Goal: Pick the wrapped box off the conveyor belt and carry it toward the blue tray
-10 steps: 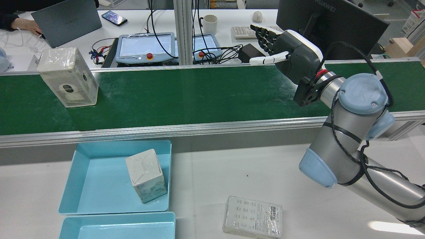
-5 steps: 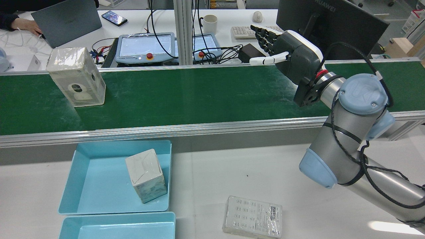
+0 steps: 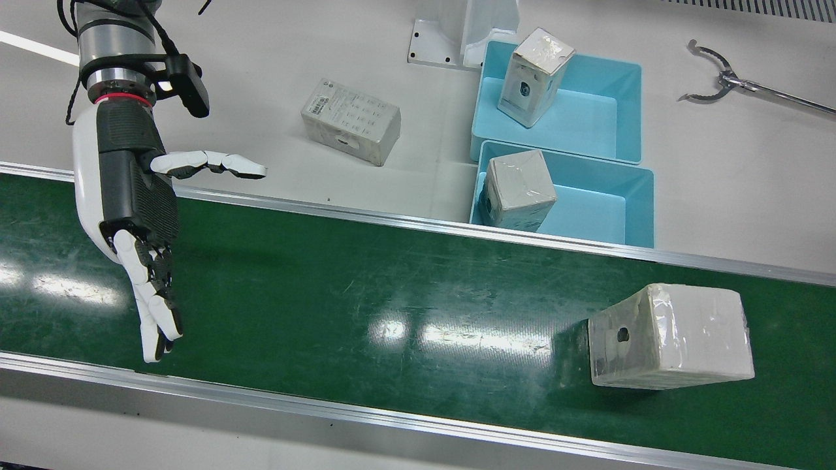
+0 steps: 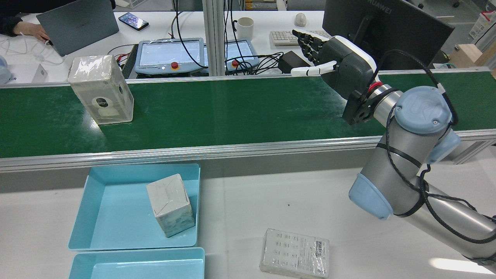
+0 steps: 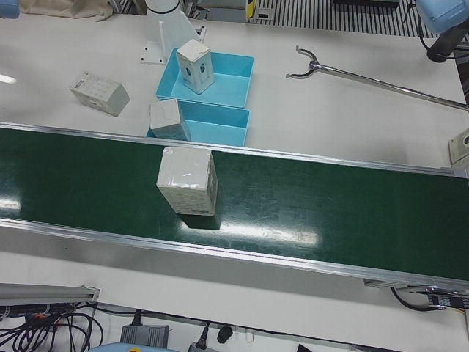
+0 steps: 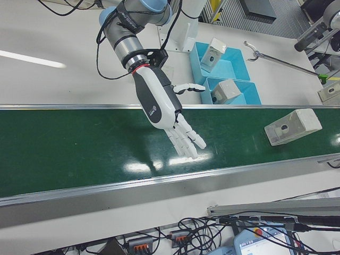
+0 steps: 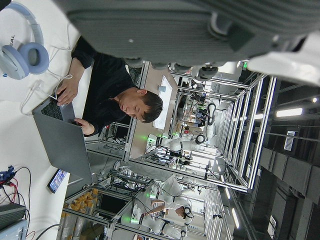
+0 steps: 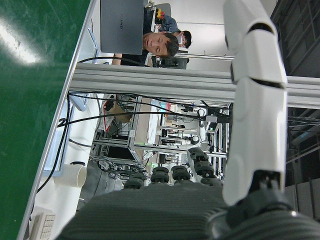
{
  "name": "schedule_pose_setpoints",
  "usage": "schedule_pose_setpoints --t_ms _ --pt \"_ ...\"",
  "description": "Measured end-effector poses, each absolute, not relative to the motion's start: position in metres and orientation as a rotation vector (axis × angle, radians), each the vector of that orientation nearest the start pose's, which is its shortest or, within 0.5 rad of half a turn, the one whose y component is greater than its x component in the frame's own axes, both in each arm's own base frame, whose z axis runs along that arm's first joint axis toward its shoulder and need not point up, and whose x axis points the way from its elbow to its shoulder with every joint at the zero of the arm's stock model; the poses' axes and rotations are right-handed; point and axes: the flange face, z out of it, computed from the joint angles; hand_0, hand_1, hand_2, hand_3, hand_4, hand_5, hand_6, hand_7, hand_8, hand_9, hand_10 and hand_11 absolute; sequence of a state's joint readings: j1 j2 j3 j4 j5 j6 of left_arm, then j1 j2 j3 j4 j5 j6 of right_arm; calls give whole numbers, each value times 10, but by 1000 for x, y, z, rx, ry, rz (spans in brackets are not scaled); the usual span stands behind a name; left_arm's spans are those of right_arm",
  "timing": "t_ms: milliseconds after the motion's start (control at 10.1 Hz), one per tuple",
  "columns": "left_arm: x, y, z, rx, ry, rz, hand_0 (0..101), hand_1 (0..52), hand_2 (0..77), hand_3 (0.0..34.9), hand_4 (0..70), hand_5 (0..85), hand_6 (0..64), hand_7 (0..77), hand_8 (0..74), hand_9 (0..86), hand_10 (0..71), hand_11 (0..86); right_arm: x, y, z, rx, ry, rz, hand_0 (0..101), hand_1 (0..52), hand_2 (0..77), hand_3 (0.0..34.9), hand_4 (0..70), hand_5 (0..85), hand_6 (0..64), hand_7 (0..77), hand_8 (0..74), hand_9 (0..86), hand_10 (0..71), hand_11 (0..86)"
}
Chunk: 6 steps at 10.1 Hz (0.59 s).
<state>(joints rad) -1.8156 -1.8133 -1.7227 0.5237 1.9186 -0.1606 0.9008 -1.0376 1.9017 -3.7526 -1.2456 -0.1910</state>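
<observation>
The wrapped box (image 4: 101, 90) stands on the green conveyor belt (image 4: 232, 112), at the left in the rear view. It also shows in the front view (image 3: 669, 336), the left-front view (image 5: 187, 180) and the right-front view (image 6: 293, 126). My right hand (image 4: 337, 62) is open and empty above the belt, far to the box's right; it also shows in the front view (image 3: 134, 215). The blue tray (image 4: 112, 221) lies on the table by the belt and holds another wrapped box (image 4: 170, 204). My left hand (image 7: 175, 25) shows only in its own view, off the table, holding nothing.
A second blue tray (image 3: 588, 124) with a wrapped box (image 3: 532, 75) lies behind the first. A flat wrapped pack (image 4: 294, 254) lies on the white table. A grabber tool (image 3: 718, 78) lies past the trays. Aluminium rails edge the belt.
The wrapped box has ridden the belt rightward in the rear view, closer to my right hand. The right hand has stayed in place, open.
</observation>
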Motion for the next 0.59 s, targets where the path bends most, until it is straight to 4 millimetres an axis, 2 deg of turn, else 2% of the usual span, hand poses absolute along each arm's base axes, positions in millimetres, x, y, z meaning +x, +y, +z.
schedule_pose_setpoints --t_ms 593 --pt "-228 -504 535 -330 2108 -2406 0 0 11 0 0 11 0 0 0 0 5 0 -240 -564 305 309 2692 -2088 480 164 169 0 82 60 0 0 33 27 11 33"
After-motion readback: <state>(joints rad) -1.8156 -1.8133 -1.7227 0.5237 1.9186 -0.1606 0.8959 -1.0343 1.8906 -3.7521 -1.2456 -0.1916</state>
